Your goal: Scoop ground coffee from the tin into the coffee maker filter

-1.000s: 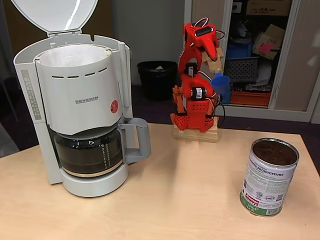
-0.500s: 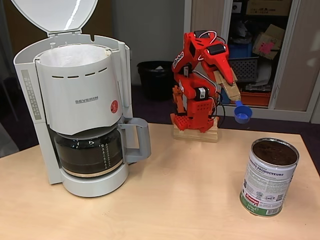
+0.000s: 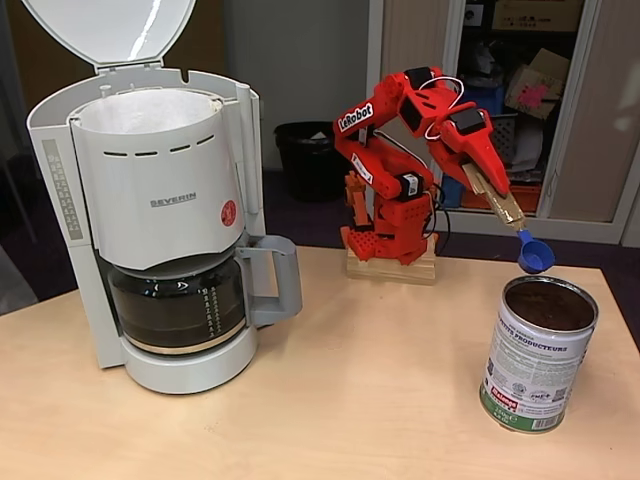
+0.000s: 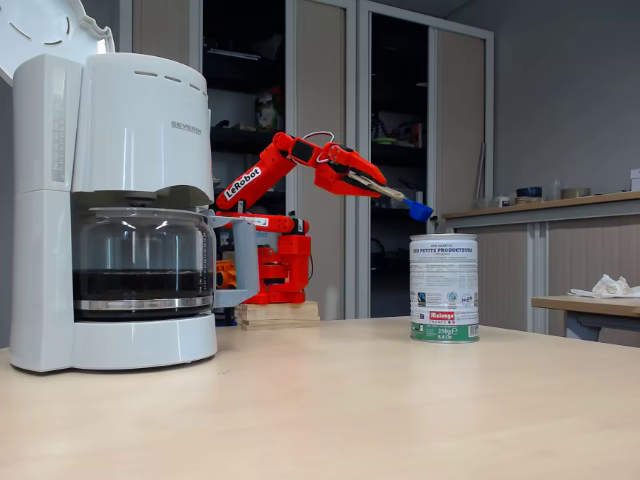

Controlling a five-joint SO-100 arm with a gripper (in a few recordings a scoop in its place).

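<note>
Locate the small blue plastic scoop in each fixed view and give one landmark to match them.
A fixed view: small blue plastic scoop, right of centre, above the open shiny metal tin.
Another fixed view: scoop, centre-right, just above the tin.
Shared landmark: the tin, under the scoop in both fixed views.

A dark glass carafe sits in a white coffee maker on a pale wooden tabletop; behind, a black waste bin stands beside an open, cluttered cupboard.
</note>
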